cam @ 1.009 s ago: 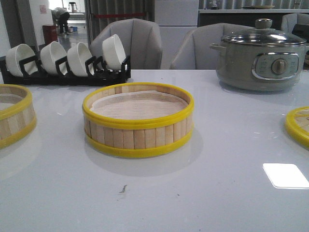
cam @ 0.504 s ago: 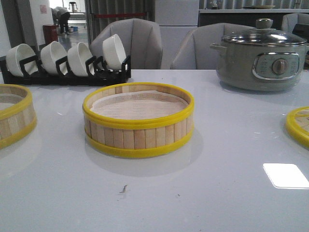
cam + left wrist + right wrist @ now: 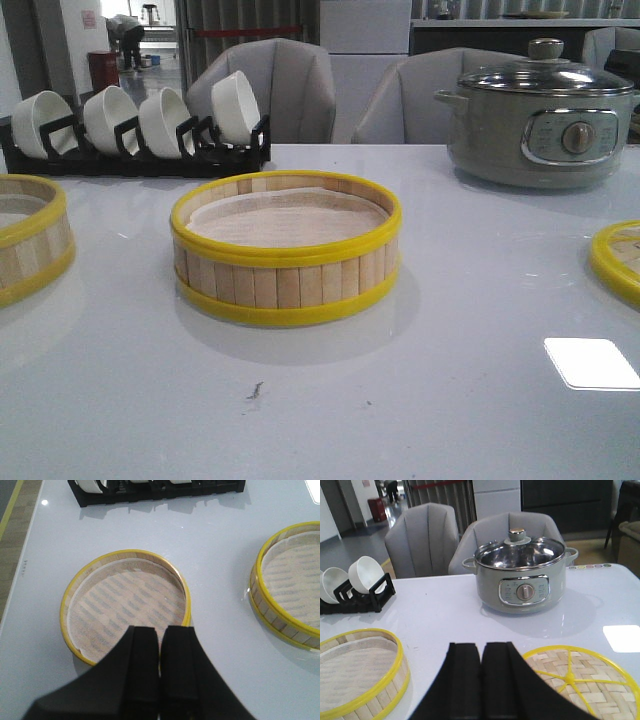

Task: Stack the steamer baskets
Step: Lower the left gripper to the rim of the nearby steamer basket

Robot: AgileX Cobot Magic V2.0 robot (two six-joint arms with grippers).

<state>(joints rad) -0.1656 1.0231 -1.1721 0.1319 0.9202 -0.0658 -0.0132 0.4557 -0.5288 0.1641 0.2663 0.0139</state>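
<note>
Two steamer baskets and one lid on the white table (image 3: 450, 400), none stacked yet. Centre basket (image 3: 286, 247) in the middle of the front view, paper-lined, upright, alone. Second basket (image 3: 32, 245) cut by the left edge of that frame, well apart from the first; seen whole from above in the left wrist view (image 3: 125, 607), lying just beyond the left gripper (image 3: 159, 645). Woven bamboo lid (image 3: 580, 680) at lower right of the right wrist view, only a yellow arc of it at the right edge of the front view, flat on the table just beside the right gripper (image 3: 482, 662).

Both claws pressed together, black fingers touching, nothing held; neither arm visible in the front view.

Probably the very start: reaching for the first basket not yet begun in earnest. Next move, by judgement: spread the left fingers, come down over the near wall of the left basket, pinch the rim, lift, carry to the centre basket and seat rim on rim. Lid likely last, for the right arm.

Grey electric pot (image 3: 540, 110) at upper right and white bowls in a black rack (image 3: 135, 125) at upper left, both clear of the work.
</note>
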